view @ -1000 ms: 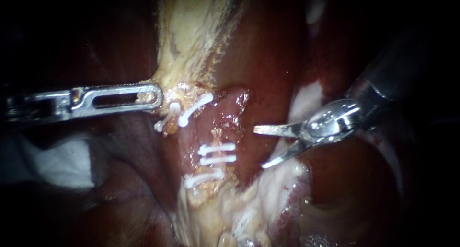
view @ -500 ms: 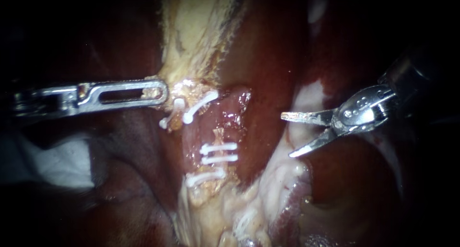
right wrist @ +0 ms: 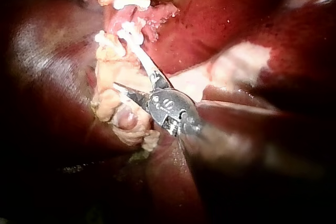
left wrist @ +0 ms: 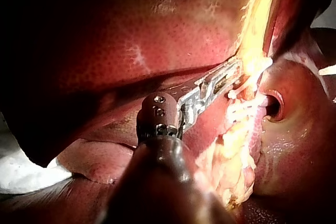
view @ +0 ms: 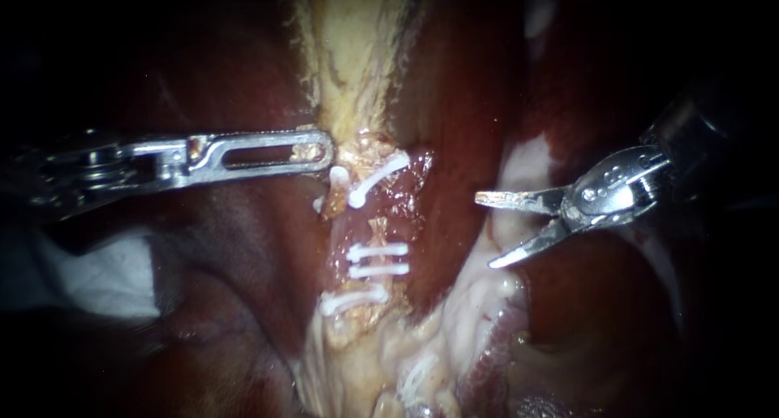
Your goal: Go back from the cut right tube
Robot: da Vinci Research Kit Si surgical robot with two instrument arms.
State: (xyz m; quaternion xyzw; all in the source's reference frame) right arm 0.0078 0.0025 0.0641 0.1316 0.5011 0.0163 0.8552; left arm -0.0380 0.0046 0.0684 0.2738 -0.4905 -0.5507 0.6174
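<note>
White clips sit nearest me, three of them across the lower stump of the cut tube, just above pale fatty tissue. Past the gap in the tube, two more clips cross its upper stump. To the right, well apart from the tube, my right instrument hangs with its bladed pincer spread, holding nothing. On the left, my left instrument has its slotted pincer pinching the yellow tissue just beside the upper clips. That yellow band runs on to the far side between dark red liver.
</note>
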